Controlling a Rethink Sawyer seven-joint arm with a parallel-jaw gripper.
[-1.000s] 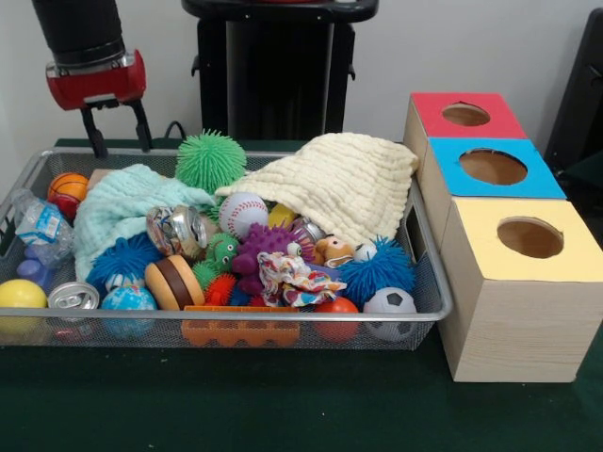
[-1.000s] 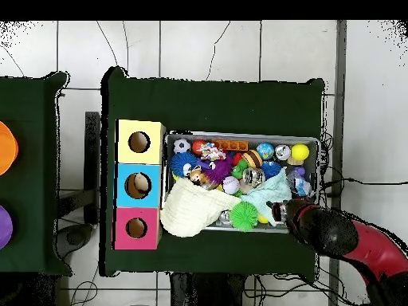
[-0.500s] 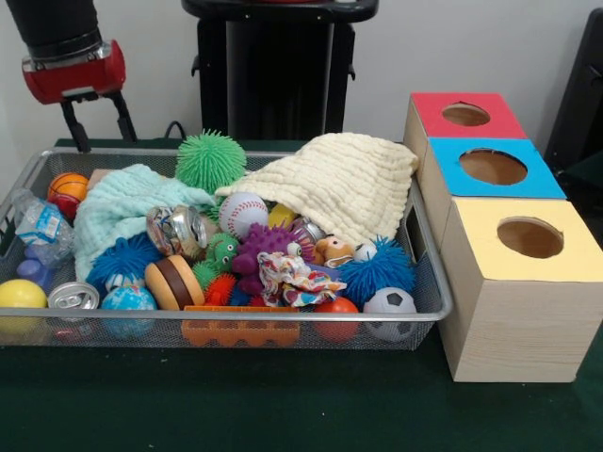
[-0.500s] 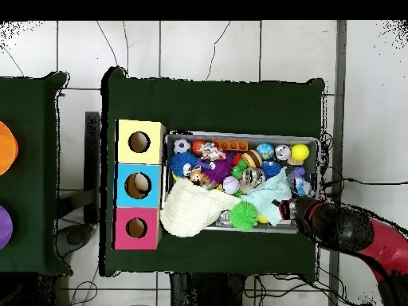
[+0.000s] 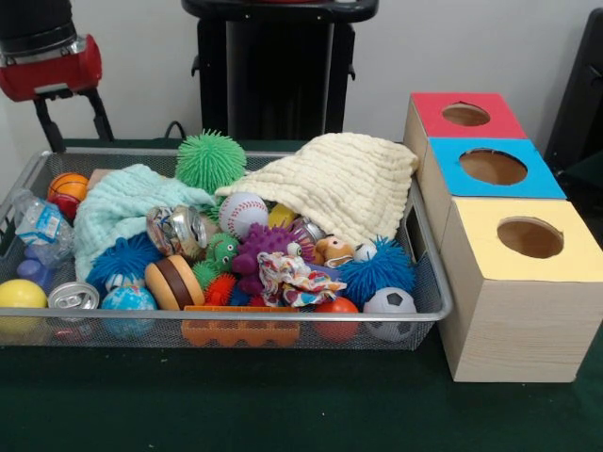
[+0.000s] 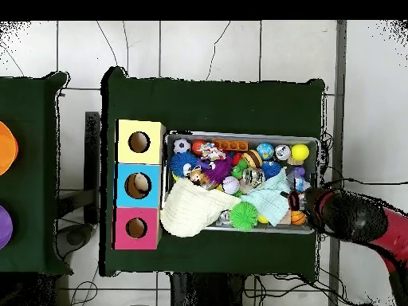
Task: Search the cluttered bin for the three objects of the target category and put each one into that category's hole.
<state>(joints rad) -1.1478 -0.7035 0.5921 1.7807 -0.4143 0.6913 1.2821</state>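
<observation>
A wire bin [image 5: 443, 299] is piled with toys: a baseball [image 5: 242, 213], a soccer ball [image 5: 389, 304], a basketball [image 5: 68, 188], a yellow ball [image 5: 21, 295], spiky rubber balls [image 5: 210, 160], two crushed cans [image 5: 179, 229] and a plastic bottle [image 5: 38, 226]. A cream cloth [image 5: 334, 184] and a teal cloth [image 5: 122, 207] cover part of the pile. My gripper [image 5: 71, 127] hangs open and empty above the bin's back left corner. In the overhead view the arm [image 6: 355, 219] hides the gripper at the bin's [image 6: 239, 135] right end.
Three wooden boxes stand in a row at the bin's right, with a red top [image 5: 429, 105], a blue top [image 5: 452, 155] and a yellow top [image 5: 480, 221], each with a round hole. A black stand [image 5: 273, 75] rises behind the bin.
The gripper has risen and drifted left in the front view, off the bin's back rim. In the overhead view the arm has drawn back to the right. The toys lie unchanged.
</observation>
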